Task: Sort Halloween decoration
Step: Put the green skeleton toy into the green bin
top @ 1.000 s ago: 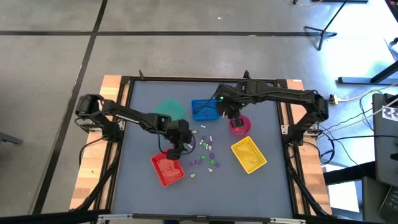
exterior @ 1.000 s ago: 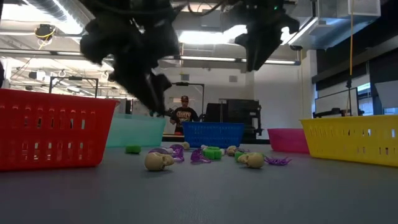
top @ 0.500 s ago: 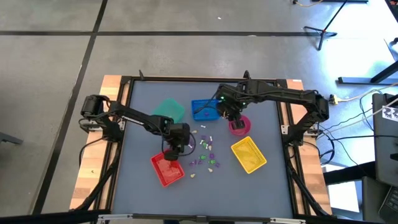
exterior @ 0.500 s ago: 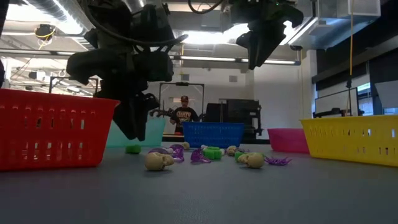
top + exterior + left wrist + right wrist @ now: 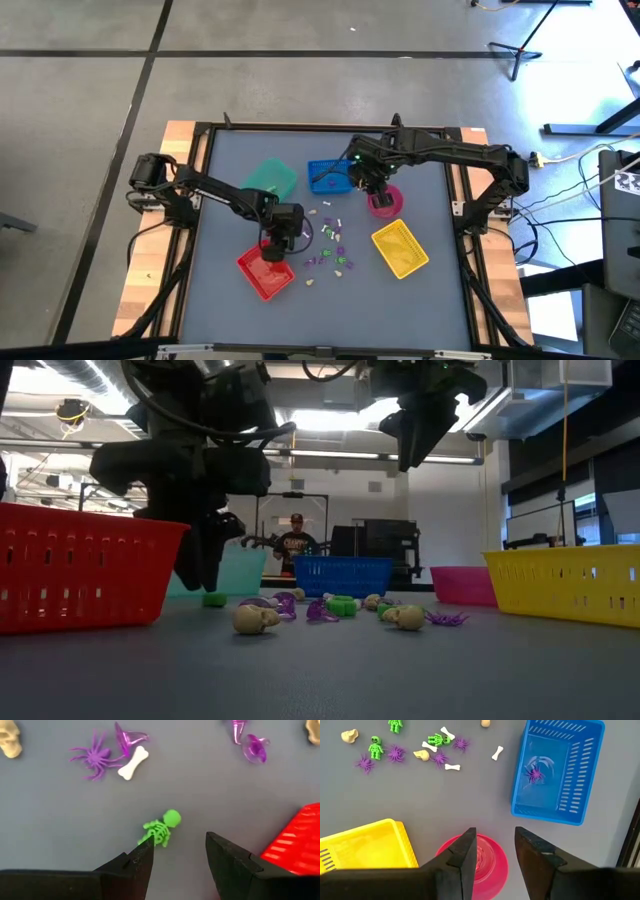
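Now my left gripper (image 5: 177, 857) open, empty, above green skeleton (image 5: 161, 826), red tray (image 5: 295, 842) at 3 o'clock for dropping. Right gripper (image 5: 492, 855) open over pink bowl (image 5: 492, 865).

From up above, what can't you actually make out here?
- Red tray: the left gripper and arm cover part of it in the high view, so its contents are hidden.
- Trinkets: too small there to tell apart.
- Pink bowl: the right gripper partly hides its contents.

arms: dark, jointed, black cables | hand fingers (image 5: 132, 865): matte black, blunt wedges
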